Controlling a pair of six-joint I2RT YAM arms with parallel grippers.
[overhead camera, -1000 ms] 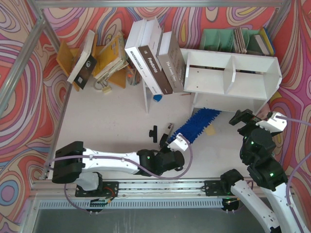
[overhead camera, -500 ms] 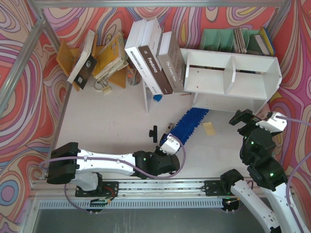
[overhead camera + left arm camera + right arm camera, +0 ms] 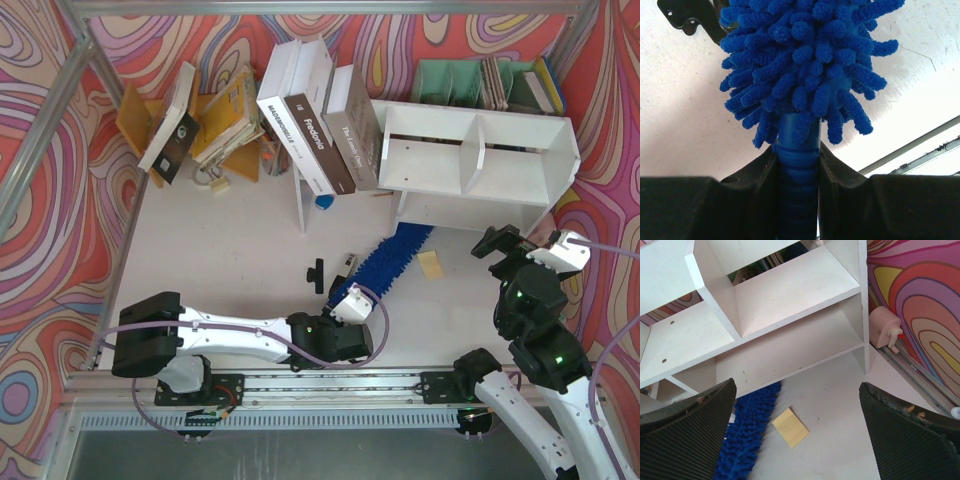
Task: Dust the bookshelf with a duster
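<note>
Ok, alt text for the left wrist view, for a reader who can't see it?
Close-up from the left gripper: its black jaws are shut on the ribbed blue handle of the duster, whose fluffy head fills the upper frame. White table lies beneath, a black object at top left.

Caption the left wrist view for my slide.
Left gripper shut on the duster handle, fluffy head over the white table.

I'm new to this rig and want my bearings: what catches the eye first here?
The bright-blue duster lies diagonally on the table, its handle clamped in the left gripper, its tip at the foot of the white bookshelf at the far right. The right gripper hangs open before that shelf.
</note>
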